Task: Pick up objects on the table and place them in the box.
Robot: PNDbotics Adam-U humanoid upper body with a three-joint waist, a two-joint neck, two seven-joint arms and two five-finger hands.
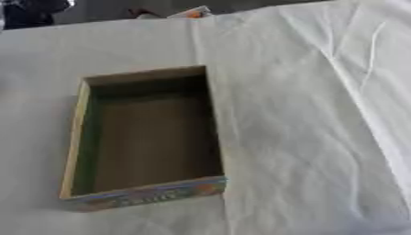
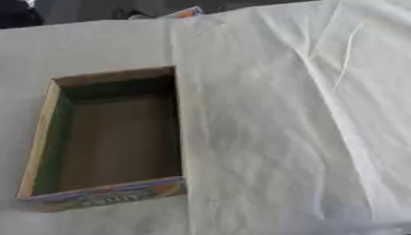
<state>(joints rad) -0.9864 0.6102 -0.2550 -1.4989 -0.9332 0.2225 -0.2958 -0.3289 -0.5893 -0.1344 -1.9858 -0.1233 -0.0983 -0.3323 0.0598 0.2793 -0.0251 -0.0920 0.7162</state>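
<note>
An open cardboard box (image 1: 74, 137) lies on the white cloth, left of centre, its long side running away from me. Its brown inside holds nothing that I can see. The near outer wall (image 1: 148, 196) carries colourful print. Neither of my hands shows in either view. No loose object lies on the cloth near the box.
A wrinkled white cloth (image 1: 305, 114) covers the table, with folds running down the right side. At the far edge a small white and orange thing (image 1: 192, 12) sticks out past the cloth. Dark shapes lie beyond the far left corner.
</note>
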